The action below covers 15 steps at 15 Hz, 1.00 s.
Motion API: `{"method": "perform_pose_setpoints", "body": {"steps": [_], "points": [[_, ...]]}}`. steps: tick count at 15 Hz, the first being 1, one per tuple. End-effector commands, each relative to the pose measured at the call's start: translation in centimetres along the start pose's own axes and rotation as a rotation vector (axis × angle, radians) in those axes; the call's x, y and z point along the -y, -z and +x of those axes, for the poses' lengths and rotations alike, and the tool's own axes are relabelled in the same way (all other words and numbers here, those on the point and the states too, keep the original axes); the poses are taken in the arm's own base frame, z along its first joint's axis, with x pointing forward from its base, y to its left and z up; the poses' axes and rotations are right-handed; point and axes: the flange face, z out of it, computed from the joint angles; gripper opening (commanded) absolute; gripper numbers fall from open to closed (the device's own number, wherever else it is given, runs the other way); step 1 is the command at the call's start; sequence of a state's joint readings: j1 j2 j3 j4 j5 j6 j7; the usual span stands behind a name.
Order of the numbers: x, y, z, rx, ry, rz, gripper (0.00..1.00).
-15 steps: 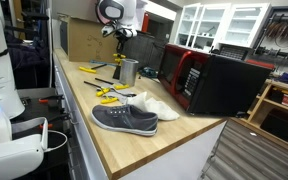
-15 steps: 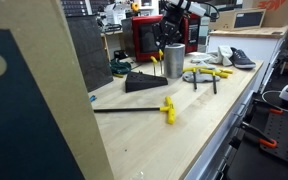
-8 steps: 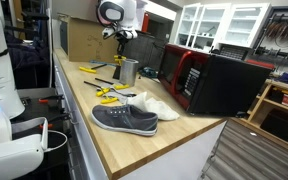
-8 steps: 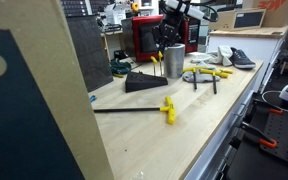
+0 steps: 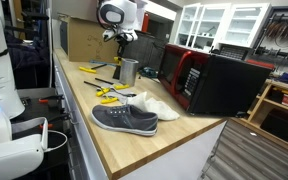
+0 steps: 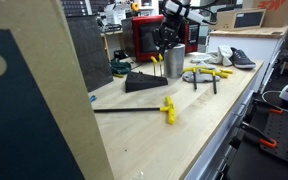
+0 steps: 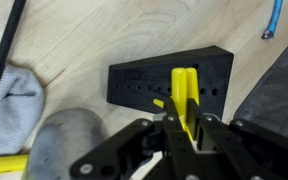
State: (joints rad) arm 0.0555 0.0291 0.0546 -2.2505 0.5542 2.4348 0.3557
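Note:
My gripper is shut on a yellow-handled tool, its handle sticking out between the fingers. Below it in the wrist view lies a black wedge-shaped tool holder with a row of holes, and a metal cup stands at the lower left. In both exterior views the gripper hangs above the black holder, beside the metal cup. The tool's tip is hidden.
On the wooden bench lie yellow-handled hex keys, a grey shoe, a white cloth, a long yellow T-handle tool and a red-and-black microwave. A cardboard box stands behind.
The gripper has moved slightly down over the black holder, still shut on the yellow tool. Nothing else has moved.

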Motion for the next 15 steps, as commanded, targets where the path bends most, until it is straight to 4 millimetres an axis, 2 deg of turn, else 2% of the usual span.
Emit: {"method": "perform_pose_setpoints", "body": {"steps": [1,2,3,8,9,15], "points": [[0.06,0.59,-0.18,0.017,0.023,0.032,0.04],[0.04,0.05,0.0,0.005,0.007,0.01,0.04],[0.03,0.02,0.0,0.006,0.008,0.01,0.15],[-0.06,-0.21,0.02,0.009,0.006,0.007,0.15],[-0.06,-0.22,0.02,0.009,0.006,0.007,0.04],[0.53,0.36,-0.21,-0.022,0.016,0.033,0.04]]}}
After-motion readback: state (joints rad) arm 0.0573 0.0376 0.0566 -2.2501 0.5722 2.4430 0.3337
